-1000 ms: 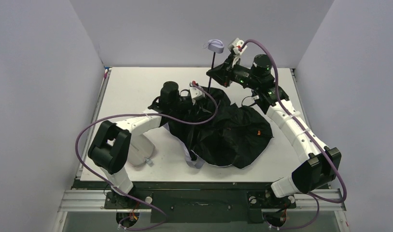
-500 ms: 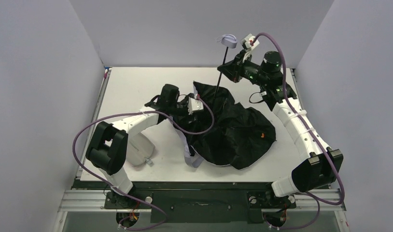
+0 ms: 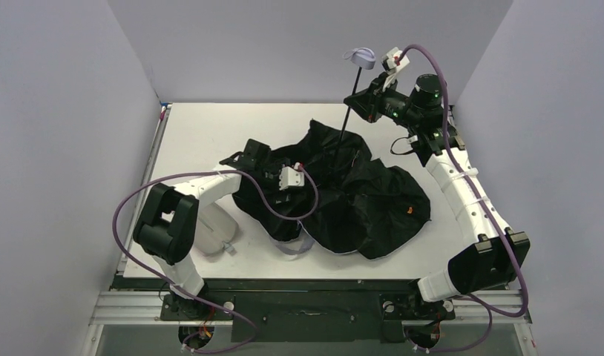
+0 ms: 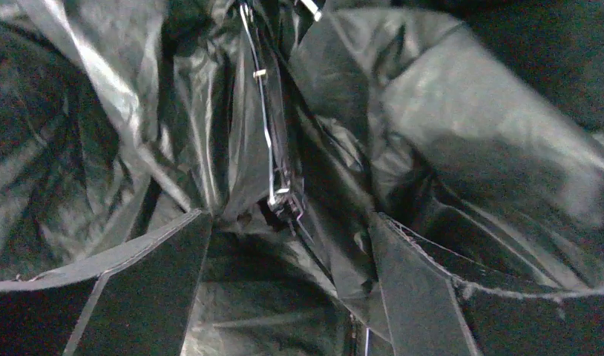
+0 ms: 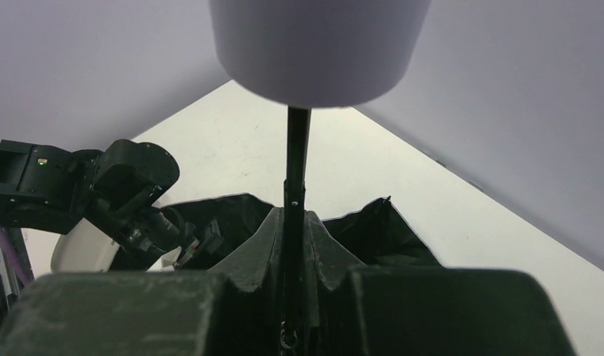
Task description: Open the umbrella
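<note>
Where the left arm's elbow hangs over the near-left part of the table (image 3: 202,126), a soft pale sleeve pouch (image 3: 212,231) lies on the surface, partly covered by the arm. Near it, to the right, sits the umbrella (image 3: 366,204) — canopy collapsed in a loose heap, black lining uppermost, spread over the middle and right of the table. A narrow strip of pale lavender outer fabric (image 3: 293,248) shows at the near edge of the heap. A small orange tag (image 3: 409,210) shows on the lining toward the right.

Left gripper (image 4: 289,220): lowered into the left side of the heap, with folds of lining raised around it. In the left wrist view its jaws stand wide apart, the two fingers (image 4: 147,285) at either side of the frame and crumpled lining between them. A bundle of thin metal ribs (image 4: 273,148) runs away from the gap between the fingertips. Whether either pad presses on the fabric cannot be told.

Farther back, the thin black shaft (image 3: 345,119) rises steeply out of the canopy. Right gripper (image 5: 294,219): raised above the far-right part of the table, jaws closed narrowly on the shaft — the right wrist view shows the shaft passing straight up between its two fingers (image 5: 251,256).

Pale handle (image 3: 359,56): at the top end of the shaft, beyond the right gripper, clear of the table and seen against the far wall (image 3: 284,44). It fills the upper part of the right wrist view.
</note>
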You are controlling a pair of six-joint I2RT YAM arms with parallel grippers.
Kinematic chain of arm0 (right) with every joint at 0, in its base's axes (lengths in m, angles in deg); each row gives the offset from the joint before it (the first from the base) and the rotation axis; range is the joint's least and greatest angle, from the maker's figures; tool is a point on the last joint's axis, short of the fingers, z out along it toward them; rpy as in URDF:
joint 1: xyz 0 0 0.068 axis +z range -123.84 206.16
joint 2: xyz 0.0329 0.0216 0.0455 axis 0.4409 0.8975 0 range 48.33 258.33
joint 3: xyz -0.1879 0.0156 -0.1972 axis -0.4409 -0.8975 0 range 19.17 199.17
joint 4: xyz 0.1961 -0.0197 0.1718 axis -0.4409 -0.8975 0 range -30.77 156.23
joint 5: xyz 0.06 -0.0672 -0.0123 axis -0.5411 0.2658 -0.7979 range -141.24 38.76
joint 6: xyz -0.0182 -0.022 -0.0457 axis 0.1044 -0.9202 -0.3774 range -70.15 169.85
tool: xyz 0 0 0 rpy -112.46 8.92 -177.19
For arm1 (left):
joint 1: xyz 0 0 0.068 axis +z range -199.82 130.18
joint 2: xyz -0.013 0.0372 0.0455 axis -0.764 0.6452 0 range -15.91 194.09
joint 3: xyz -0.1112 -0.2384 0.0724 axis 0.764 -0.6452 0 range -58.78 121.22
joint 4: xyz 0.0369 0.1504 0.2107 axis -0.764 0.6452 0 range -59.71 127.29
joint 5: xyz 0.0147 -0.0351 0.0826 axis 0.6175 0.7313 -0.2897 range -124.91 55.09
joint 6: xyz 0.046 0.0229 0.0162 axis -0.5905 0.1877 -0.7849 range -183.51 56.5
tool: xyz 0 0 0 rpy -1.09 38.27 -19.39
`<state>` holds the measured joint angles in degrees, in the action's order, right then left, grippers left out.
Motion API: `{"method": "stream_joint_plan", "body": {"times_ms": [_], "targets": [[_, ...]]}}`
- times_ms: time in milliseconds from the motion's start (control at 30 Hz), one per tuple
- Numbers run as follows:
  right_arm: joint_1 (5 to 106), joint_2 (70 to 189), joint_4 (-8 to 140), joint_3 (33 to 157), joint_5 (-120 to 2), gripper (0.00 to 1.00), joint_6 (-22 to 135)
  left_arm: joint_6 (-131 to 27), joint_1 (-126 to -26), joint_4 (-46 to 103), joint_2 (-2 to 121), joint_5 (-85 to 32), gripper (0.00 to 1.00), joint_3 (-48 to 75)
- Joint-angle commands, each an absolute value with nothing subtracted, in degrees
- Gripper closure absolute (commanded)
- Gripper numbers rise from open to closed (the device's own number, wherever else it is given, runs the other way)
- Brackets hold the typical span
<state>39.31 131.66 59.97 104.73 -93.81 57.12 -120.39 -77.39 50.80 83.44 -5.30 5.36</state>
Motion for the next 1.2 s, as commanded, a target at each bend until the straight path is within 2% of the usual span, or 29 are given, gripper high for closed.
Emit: {"method": "stream_joint_plan", "body": {"times_ms": [0,133,300,367,533,633,700,900,1167], "targets": [[38.08,129.35,63.39,108.77,-93.94,1.00,55.59,-119.98,-71.94,54.71,83.26,-3.69,0.21,8.04],[39.92,128.95,63.27,106.12,-92.99,1.00,55.53,-103.42,-68.89,48.21,81.29,4.91,0.21,14.36],[43.11,129.18,64.87,104.05,-90.29,1.00,55.76,-86.23,-70.50,28.96,78.35,11.89,0.22,15.98],[43.60,129.44,65.32,104.12,-89.38,1.00,55.98,-84.31,-71.96,27.71,79.01,15.14,0.32,18.07],[43.83,130.29,65.44,105.72,-87.63,1.00,56.21,-81.94,-76.79,34.68,83.48,17.35,0.52,23.97],[43.79,130.55,65.58,106.48,-86.88,1.00,56.45,-82.09,-77.99,39.02,86.12,17.55,0.67,25.10],[43.79,130.58,65.69,106.87,-86.71,1.00,56.84,-82.87,-78.41,39.74,87.07,17.11,0.72,23.63],[43.32,130.48,67.24,108.20,-87.78,1.00,58.76,-85.20,-78.65,44.21,90.47,13.84,0.81,20.47],[40.87,131.17,67.73,110.54,-88.72,1.00,59.28,-88.95,-78.82,50.73,89.75,13.33,0.85,13.50]]}}
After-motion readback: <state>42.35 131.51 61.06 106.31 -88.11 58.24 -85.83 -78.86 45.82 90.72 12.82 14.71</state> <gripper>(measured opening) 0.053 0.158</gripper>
